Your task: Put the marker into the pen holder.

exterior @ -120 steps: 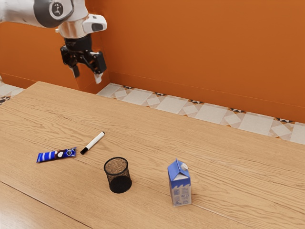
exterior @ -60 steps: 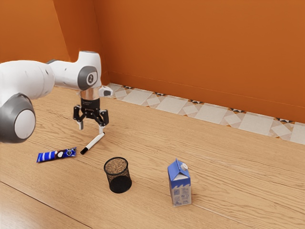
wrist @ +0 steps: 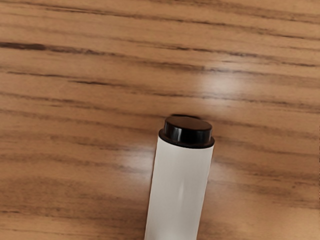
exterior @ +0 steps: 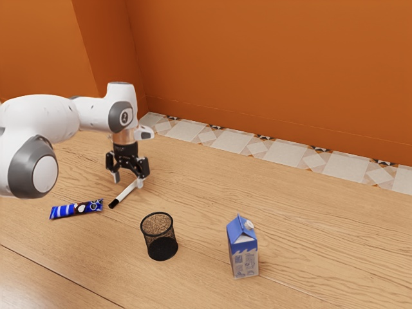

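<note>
Low over the table, my gripper (exterior: 128,183) stands open at the marker's far end, one fingertip on either side of it. The white marker (exterior: 124,193) lies flat, its black cap pointing toward the blue wrapper. In the wrist view the marker's white barrel (wrist: 179,192) and black end plug (wrist: 188,131) are close under the hand. Upright on the table, the black mesh pen holder (exterior: 159,237) is a short way off, on the exterior view's right of the marker, with nothing seen inside.
A blue striped wrapper (exterior: 76,209) lies beside the marker's cap end. The blue and white milk carton (exterior: 243,250) stands beyond the pen holder, toward the exterior view's right. All rest on the wooden table (exterior: 309,225).
My arm has swung in over the table and come down, bringing the open gripper to the marker's far end. The marker, pen holder, wrapper and carton have not moved.
</note>
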Action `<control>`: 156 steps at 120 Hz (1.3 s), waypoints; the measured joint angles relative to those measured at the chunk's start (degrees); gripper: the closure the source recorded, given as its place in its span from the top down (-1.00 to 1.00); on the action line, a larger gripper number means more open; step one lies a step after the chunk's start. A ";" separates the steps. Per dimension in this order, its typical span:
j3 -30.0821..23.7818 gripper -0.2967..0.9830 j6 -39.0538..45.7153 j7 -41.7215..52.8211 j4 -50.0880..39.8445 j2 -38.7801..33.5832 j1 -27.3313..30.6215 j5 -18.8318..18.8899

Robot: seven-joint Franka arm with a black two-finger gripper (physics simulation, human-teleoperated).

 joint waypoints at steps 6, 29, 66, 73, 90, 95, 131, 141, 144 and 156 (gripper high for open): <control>0.02 0.50 0.36 0.76 -0.13 0.01 0.01 -0.26; 0.08 -0.12 1.37 3.14 -0.29 -0.12 0.02 -0.50; 0.08 -0.51 2.06 5.68 -0.87 -0.13 0.02 -0.72; 0.08 -0.56 2.15 5.99 -0.87 -0.13 0.02 -0.60; 0.05 -0.64 2.43 6.49 -1.99 -1.39 -0.05 -0.08; -0.05 -0.66 2.91 6.60 -3.45 -3.08 -0.19 0.25; -5.43 -0.69 23.81 6.36 -35.73 -33.52 -4.89 6.45; -7.78 -0.69 32.46 5.87 -44.42 -40.97 -6.03 7.45; -8.52 -0.69 35.10 5.67 -47.19 -43.16 -6.25 7.72; -11.47 -0.69 43.88 4.68 -54.49 -49.65 -7.10 8.33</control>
